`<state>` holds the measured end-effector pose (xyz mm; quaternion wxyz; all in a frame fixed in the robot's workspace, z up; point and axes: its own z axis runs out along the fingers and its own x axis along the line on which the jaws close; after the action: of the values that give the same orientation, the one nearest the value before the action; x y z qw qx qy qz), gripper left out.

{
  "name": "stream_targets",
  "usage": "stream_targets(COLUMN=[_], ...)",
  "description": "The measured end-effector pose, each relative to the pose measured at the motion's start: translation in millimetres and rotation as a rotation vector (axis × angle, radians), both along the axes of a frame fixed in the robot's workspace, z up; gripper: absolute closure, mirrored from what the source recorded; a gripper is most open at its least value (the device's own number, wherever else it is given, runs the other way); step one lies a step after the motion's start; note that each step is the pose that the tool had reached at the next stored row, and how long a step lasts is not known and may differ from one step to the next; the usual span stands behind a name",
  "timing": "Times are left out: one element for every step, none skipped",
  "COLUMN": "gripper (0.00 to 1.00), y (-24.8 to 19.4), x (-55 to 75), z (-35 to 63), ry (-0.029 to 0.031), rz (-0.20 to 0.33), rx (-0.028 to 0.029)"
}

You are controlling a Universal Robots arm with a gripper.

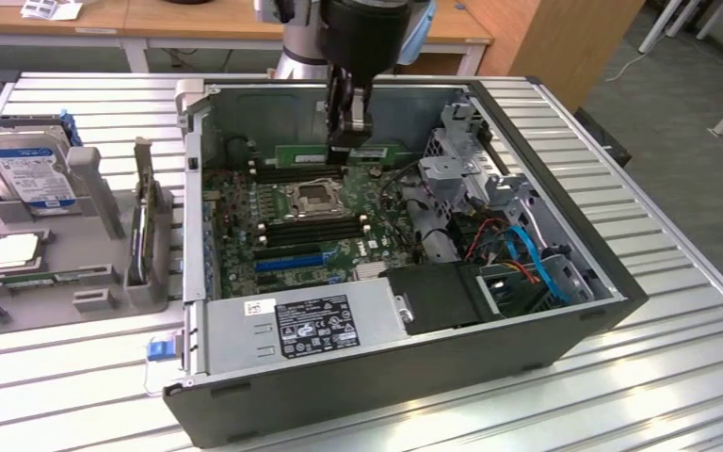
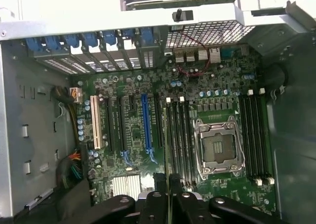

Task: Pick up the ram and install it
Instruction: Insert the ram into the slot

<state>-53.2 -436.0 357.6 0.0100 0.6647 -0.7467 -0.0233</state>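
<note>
exterior view
tool (image 1: 351,139): pressed together, pinching the top edge of the ram, reaching down into the open computer case (image 1: 462,377)
ram (image 1: 305,151): green stick held level, just above the black memory slots (image 1: 293,172) at the motherboard's far edge, near the case's far wall
surface (image 1: 663,169): slatted metal; carries the case and, at the exterior view's left edge, a grey tray (image 1: 35,306) with a hard drive (image 1: 29,169)

wrist view
tool (image 2: 168,192): dark fingers close together over the motherboard (image 2: 133,135)
processor socket (image 2: 217,147): empty, between two banks of memory slots
</note>
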Motion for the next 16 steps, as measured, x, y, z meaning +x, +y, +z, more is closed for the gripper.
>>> stream_targets(gripper=[0.86, 0.86, 0.86, 0.86, 0.86, 0.86, 0.86, 0.86, 0.86, 0.86, 0.86, 0.86, 0.86, 0.86, 0.86, 0.86], y=[0.0, 0.1, 0.7, 3.2, 6.4, 9.5, 12.5, 15.5, 16.8, 17.1, 17.2, 17.2, 17.2, 17.1, 17.1, 16.9], x=[0.0, 0.0, -0.1, -0.1, 0.0, 0.0, 0.0, 0.0, 0.0, 0.0, -0.2, -0.6, -0.9, -1.4, -1.9, -2.4], z=[-1.8, -3.8, -5.5, -7.3, -9.0, -10.9, -12.8, -14.6, -16.3, -18.4, -20.2, -21.9, -23.6, -25.6, -27.4, -29.2], ry=[0.0, 0.0, 0.0, 0.0, 0.0, 0.0, 0.0, 0.0001, 0.0001, -0.0001, -0.0001, 0.0, 0.0, 0.0, 0.0001, 0.0], rz=[0.0, 0.0, 0.0, 0.0, 0.0, 0.0, 0.0, 0.0, 0.0, 0.0, 0.0, 0.0, 0.0, 0.0, 0.0, 0.0], rx=[0.0, 0.0001, 0.0001, 0.0, -0.0002, 0.0, 0.0001, -0.0001, -0.0001, 0.0002, 0.0003, 0.0001, 0.0001, 0.0, 0.0, 0.0])
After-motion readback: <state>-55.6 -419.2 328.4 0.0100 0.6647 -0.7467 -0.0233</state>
